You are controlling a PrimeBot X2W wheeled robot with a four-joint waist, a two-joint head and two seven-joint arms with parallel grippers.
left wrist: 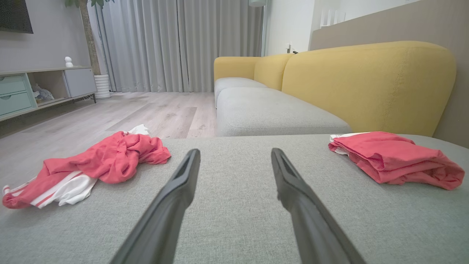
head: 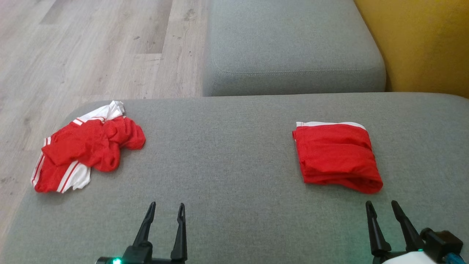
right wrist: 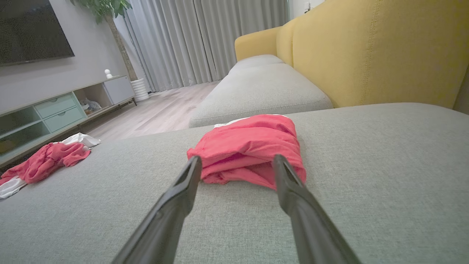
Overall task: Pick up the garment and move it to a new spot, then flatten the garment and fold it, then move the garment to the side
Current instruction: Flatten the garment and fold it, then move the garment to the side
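A crumpled red garment with white stripes [head: 86,146] lies at the left edge of the grey cushion [head: 227,146]; it appears as a heap [left wrist: 99,161] in the left wrist view and far left [right wrist: 44,161] in the right wrist view. A folded red garment [head: 337,156] rests at the right [left wrist: 392,159], just beyond my right fingers [right wrist: 245,150]. My left gripper [head: 166,207] stands open near the front edge, empty. My right gripper [head: 381,205] is open and empty, just short of the folded garment.
A second grey seat cushion [head: 289,47] lies behind, with a yellow backrest [head: 425,44] at the right. Wooden floor [head: 84,47] runs along the left, past the cushion's edge. A cabinet [right wrist: 69,110] and curtains [left wrist: 176,44] stand far off.
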